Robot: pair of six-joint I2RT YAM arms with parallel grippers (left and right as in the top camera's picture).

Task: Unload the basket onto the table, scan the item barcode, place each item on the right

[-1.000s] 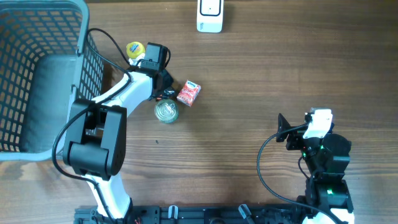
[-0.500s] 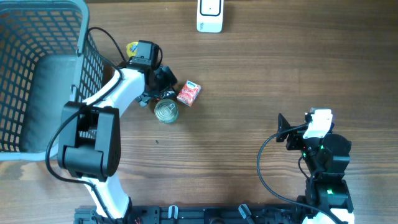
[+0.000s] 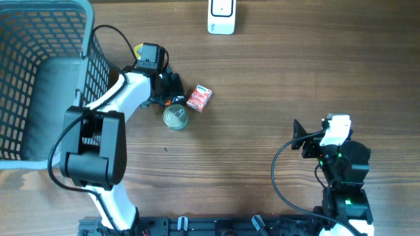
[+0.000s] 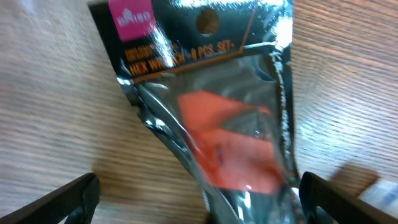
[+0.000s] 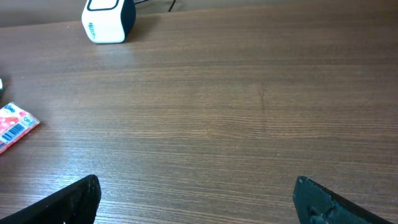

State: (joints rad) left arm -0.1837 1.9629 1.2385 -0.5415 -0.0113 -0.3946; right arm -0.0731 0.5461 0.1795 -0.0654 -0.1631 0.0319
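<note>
Left side of table, beside the grey mesh basket point(image 3: 39, 78): the left arm's fingers point(image 4: 65, 199), near shut a second ago, now stand wide apart. The dark foil packet with orange contents point(image 4: 217, 124) lies loose on the table between them. Likely a let-go or lost grip, so it needs re-gripping before going to the white box-shaped scanner point(image 3: 221, 16) at the far edge; the right arm's fingers point(image 5: 68, 199) are apart, empty, near the right near corner.
</note>
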